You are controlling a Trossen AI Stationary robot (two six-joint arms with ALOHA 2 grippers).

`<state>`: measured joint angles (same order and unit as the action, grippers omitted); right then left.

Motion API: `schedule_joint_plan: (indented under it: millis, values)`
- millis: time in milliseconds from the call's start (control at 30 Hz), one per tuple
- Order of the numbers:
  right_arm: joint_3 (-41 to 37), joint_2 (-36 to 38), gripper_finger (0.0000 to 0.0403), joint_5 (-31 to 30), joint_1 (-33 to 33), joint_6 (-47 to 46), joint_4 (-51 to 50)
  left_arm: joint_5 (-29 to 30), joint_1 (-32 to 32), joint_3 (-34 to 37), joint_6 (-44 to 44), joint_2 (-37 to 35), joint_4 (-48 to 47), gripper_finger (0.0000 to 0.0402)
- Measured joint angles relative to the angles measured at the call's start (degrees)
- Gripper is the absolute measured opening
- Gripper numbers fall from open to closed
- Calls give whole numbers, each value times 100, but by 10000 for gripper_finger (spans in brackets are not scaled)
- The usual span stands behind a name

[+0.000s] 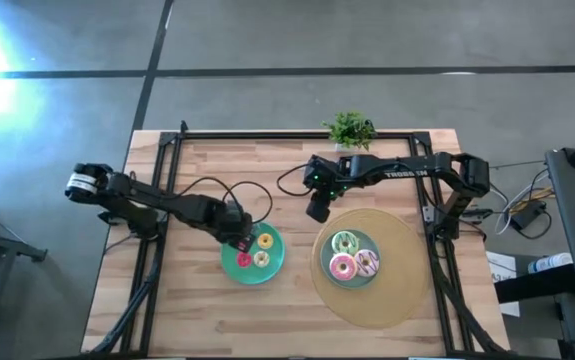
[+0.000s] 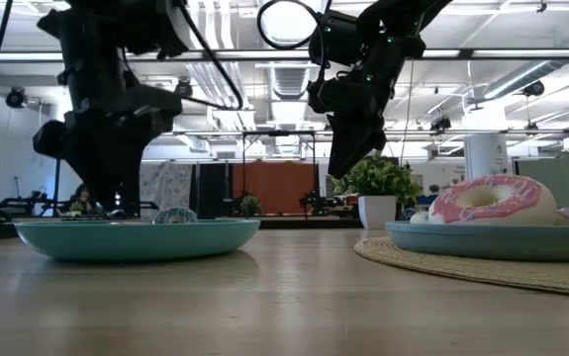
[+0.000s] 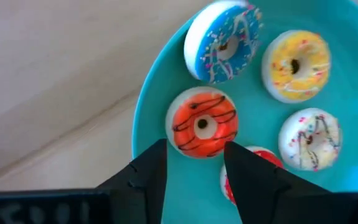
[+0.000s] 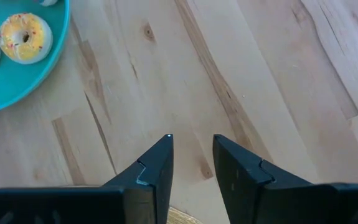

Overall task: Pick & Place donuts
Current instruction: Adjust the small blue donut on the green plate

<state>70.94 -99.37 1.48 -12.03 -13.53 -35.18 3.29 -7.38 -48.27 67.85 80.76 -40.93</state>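
Several tiny donuts are on the small teal plate (image 3: 160, 81): blue (image 3: 223, 42), tilted on its edge, yellow (image 3: 296, 65), orange (image 3: 202, 123), white (image 3: 309, 138) and red (image 3: 256, 158), the last half hidden by a finger. My left gripper (image 3: 195, 149) is open and low over this plate (image 1: 254, 262), its fingertips on either side of the orange donut's near edge. Green (image 1: 343, 243), pink (image 1: 342, 266) and white-purple (image 1: 367, 262) donuts lie on the second teal plate (image 1: 352, 281). My right gripper (image 1: 317, 212) is open over bare wood (image 4: 192, 142), raised between the plates.
The second plate sits on a round woven mat (image 1: 397, 300) toward the table's right. A small potted plant (image 1: 350, 130) stands at the far edge. A black frame (image 1: 167, 150) runs along the table's sides. Bare wood lies near the front edge.
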Motion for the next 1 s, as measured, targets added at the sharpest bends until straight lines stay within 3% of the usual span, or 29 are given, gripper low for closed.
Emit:
schedule_joint_plan:
  millis: [100,267,333,533,1000]
  values:
    - [0,0,107,-1,0,20,1,323,-2,-191,-103,-70,-123,133]
    - [-2,-2,107,-2,-2,20,19,1594,80,-436,-332,-162,-76,133]
    - [-2,-2,107,0,-2,21,36,1797,201,-427,-489,-113,22,132]
    - [-2,-2,107,-2,-2,5,46,1567,497,-261,-634,133,475,132]
    - [-2,-2,107,-5,0,-205,44,1366,507,-83,-640,430,720,132]
